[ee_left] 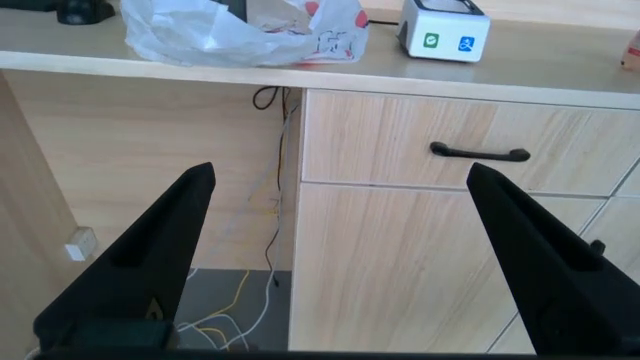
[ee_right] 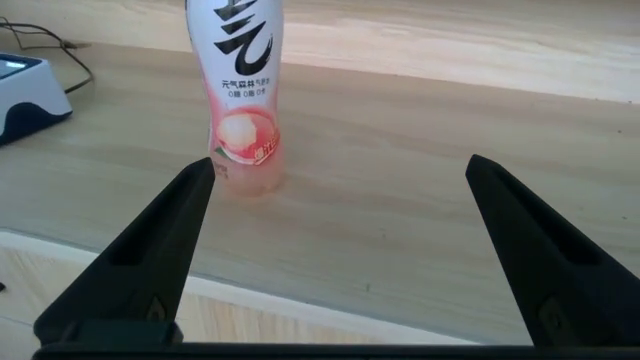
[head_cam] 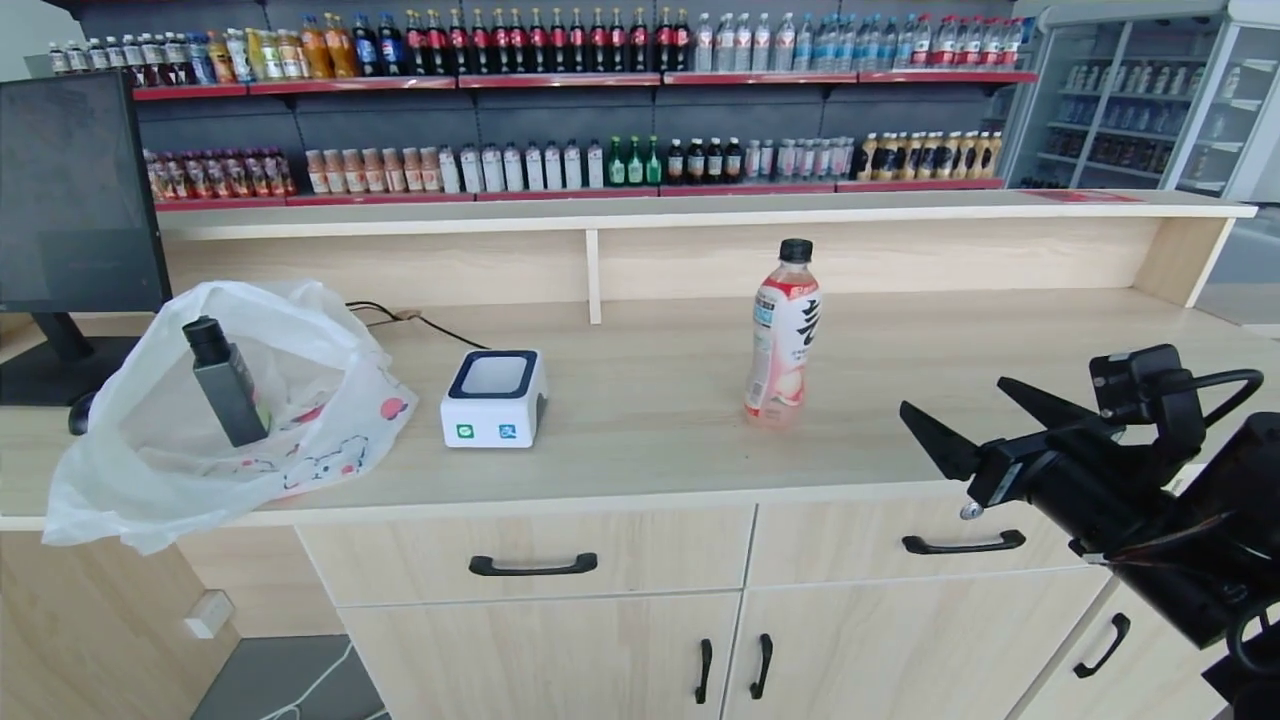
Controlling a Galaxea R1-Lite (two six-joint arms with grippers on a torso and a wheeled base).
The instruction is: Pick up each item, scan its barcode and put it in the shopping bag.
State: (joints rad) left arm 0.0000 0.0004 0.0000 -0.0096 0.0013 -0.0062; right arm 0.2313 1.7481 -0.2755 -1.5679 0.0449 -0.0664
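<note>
Wooden counter [head_cam: 650,420], right tool [head_cam: 952,395] spread wide, empty, near pink bottle [head_cam: 783,335], left tool [ee_left: 340,170] equally wide, empty

1. The right gripper [head_cam: 952,393], at the lower right of the frame, is finished in matte black, with two pointed wedge fingers [head_cam: 940,440].
2. A small silver screw [head_cam: 968,511] is set beneath it.
3. A thin black cable [head_cam: 1235,383] is looped beside a boxy black wrist module [head_cam: 1140,378].
4. The left gripper [ee_left: 340,170] is shaped alike.

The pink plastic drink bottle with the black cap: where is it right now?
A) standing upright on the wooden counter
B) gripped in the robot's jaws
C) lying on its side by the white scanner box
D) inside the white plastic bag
A: the pink plastic bottle stands upright on the light wooden counter, with nothing gripping it.
</note>
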